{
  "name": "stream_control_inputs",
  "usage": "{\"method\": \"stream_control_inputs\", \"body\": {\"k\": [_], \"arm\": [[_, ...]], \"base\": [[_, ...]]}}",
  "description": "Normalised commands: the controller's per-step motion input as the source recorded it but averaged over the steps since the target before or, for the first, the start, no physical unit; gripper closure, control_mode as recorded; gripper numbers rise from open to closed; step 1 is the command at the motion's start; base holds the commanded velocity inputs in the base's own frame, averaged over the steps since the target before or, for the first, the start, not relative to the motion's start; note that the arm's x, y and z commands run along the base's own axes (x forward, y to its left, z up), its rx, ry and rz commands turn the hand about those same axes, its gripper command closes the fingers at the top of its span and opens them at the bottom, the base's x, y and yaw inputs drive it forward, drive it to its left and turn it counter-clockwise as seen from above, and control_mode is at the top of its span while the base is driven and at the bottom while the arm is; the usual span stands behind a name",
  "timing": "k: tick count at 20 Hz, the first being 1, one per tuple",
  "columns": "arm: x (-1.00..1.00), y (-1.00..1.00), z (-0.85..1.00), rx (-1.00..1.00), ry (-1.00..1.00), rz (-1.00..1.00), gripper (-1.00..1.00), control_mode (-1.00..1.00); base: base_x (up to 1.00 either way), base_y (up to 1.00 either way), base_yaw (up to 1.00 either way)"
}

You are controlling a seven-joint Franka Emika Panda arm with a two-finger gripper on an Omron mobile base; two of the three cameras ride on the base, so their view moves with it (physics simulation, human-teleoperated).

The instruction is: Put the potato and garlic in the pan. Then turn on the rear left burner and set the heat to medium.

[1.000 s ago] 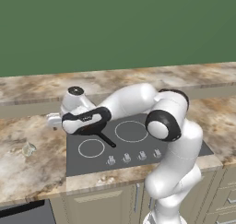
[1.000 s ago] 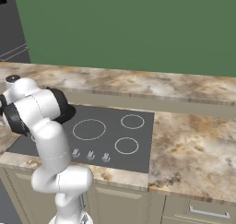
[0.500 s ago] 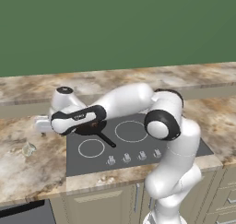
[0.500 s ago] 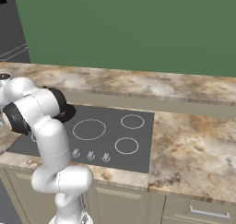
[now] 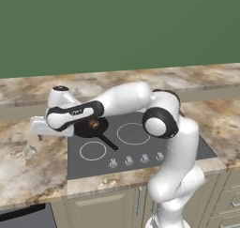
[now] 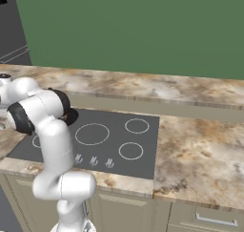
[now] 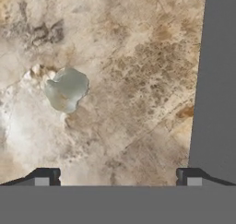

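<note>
While the potato (image 5: pixel 93 124) is sitting in the pan (image 5: pixel 89 127) on the rear left burner, the gripper (image 7: pixel 117 176), jaws spread wide, is hovering over the counter (image 7: pixel 129 80); the garlic (image 7: pixel 67 89) is lying at ten o'clock, awaiting pickup.

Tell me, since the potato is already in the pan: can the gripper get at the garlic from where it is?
Probably yes. The garlic lies alone on the counter just ahead of the gripper, jaws wide open, nothing between.
</note>
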Motion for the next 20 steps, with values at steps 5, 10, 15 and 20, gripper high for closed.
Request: {"method": "stream_control_inputs", "body": {"k": [5,10,15,20], "arm": [[0.0,0.39,-0.09,-0.08,-0.05,0.0,-1.0,-1.0],[0.0,0.52,-0.14,-0.09,-0.02,0.0,-1.0,-1.0],[0.06,0.52,0.0,-0.09,0.0,0.0,-1.0,-1.0],[0.24,0.42,-0.01,-0.06,0.01,0.0,-1.0,-1.0]], "base": [[0.0,0.0,0.0],[0.0,0.0,0.0],[0.0,0.0,0.0],[0.0,0.0,0.0]]}}
